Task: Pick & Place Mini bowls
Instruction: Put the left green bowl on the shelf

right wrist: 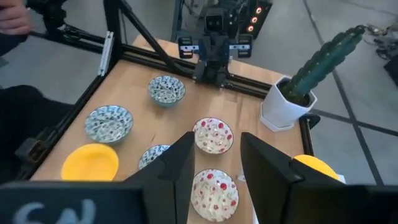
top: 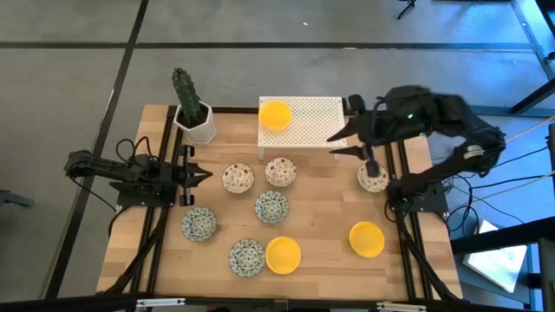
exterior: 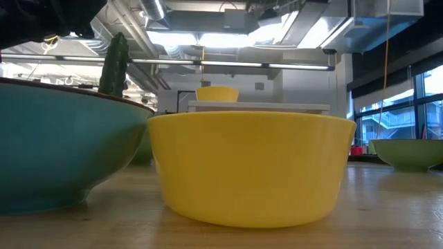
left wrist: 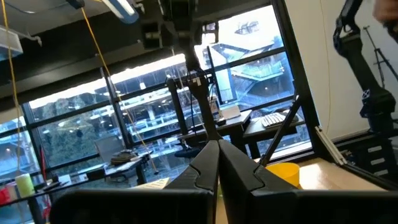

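Yellow, blue-green, red-floral mini bowls (top: 271, 205)

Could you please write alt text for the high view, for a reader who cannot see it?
Seen from above, the right pincer hangs open over the wooden table, near a patterned mini bowl at the right edge. One yellow bowl sits on a white rack; the left pincer waits shut.

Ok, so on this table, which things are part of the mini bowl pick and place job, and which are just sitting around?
Part of the job:
- yellow bowls
- blue-green patterned bowls
- red floral bowls
- probably the white rack, since one yellow bowl already sits on it

Just lying about:
- cactus pot at the table's far left corner
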Action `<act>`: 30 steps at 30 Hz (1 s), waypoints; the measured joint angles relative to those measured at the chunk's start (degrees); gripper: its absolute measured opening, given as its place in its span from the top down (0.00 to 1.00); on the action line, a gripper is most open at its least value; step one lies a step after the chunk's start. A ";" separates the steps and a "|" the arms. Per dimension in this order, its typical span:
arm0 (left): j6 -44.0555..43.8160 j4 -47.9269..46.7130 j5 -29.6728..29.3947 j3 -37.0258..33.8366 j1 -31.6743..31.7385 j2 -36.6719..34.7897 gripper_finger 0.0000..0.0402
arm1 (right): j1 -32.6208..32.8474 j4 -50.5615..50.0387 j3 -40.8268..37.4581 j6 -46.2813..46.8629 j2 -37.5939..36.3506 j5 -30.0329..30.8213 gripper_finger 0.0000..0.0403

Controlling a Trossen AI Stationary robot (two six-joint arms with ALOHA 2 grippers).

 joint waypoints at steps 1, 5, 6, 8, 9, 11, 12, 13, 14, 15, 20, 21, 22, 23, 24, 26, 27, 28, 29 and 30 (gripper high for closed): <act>-0.04 0.00 0.00 0.00 0.00 0.00 0.98 | -0.34 3.92 -4.81 0.12 -1.60 0.00 0.68; -0.42 0.00 0.00 0.00 -0.01 0.01 0.98 | -0.80 16.80 -21.03 1.33 -6.48 -0.04 0.68; -0.46 0.00 0.00 0.00 -0.01 0.00 0.98 | -0.78 19.23 -24.13 1.28 -7.59 -0.39 0.68; -0.90 0.00 0.00 0.00 -0.02 0.02 0.98 | -0.78 24.69 -30.45 1.07 -9.93 -1.40 0.68; -1.46 0.00 0.00 0.00 0.00 0.00 0.98 | -0.76 27.75 -33.43 1.07 -10.93 -1.57 0.68; -2.15 -0.04 0.00 0.00 0.00 0.00 0.98 | -0.78 33.54 -38.82 1.03 -12.41 -1.57 0.68; -2.34 -0.03 0.00 0.00 0.00 0.01 0.98 | -0.78 35.88 -41.12 1.06 -12.99 -1.57 0.68; -2.38 -0.04 -0.01 0.00 -0.01 0.01 0.98 | -0.78 37.56 -43.20 1.12 -13.48 -1.62 0.68; -2.38 -0.05 0.00 0.00 0.00 0.01 0.98 | -0.78 39.23 -44.97 1.34 -14.04 -1.87 0.68; -2.38 -0.07 0.00 0.00 0.00 0.02 0.98 | -0.78 40.50 -46.45 1.44 -14.54 -2.20 0.68; -2.38 -0.60 -0.02 -0.01 0.00 0.00 0.98 | -0.76 49.05 -55.65 1.35 -15.68 -4.91 0.68; -2.38 -0.65 0.00 -0.01 0.00 0.00 0.98 | -0.78 52.26 -58.10 1.12 -15.66 -6.02 0.68; -2.38 -0.76 -0.02 -0.02 -0.01 0.01 0.99 | -0.78 55.55 -60.48 0.84 -15.66 -6.65 0.68; -2.38 -0.81 -0.02 -0.02 0.00 0.00 0.99 | -0.81 59.59 -62.89 0.46 -15.66 -6.85 0.68; -2.38 -0.81 -0.02 -0.02 0.00 0.00 0.99 | -0.95 63.21 -65.10 -0.05 -15.65 -6.46 0.68; -2.38 -0.89 -0.02 -0.02 0.00 0.00 0.98 | -1.25 69.28 -69.35 -1.01 -15.49 -2.89 0.68; -2.38 -1.00 -0.04 -0.02 0.00 0.00 0.98 | -1.55 71.55 -71.21 -1.40 -15.42 -0.31 0.68; -2.38 -1.15 -0.04 -0.02 -0.01 0.01 0.99 | -1.90 73.19 -72.83 -1.86 -15.40 1.96 0.68; -2.38 -1.31 -0.04 -0.02 0.00 0.01 0.99 | -2.27 75.05 -74.24 -2.12 -15.40 3.29 0.68; -2.38 -1.54 -0.07 -0.02 0.00 0.01 0.98 | -2.70 76.56 -75.35 -2.18 -15.42 3.46 0.68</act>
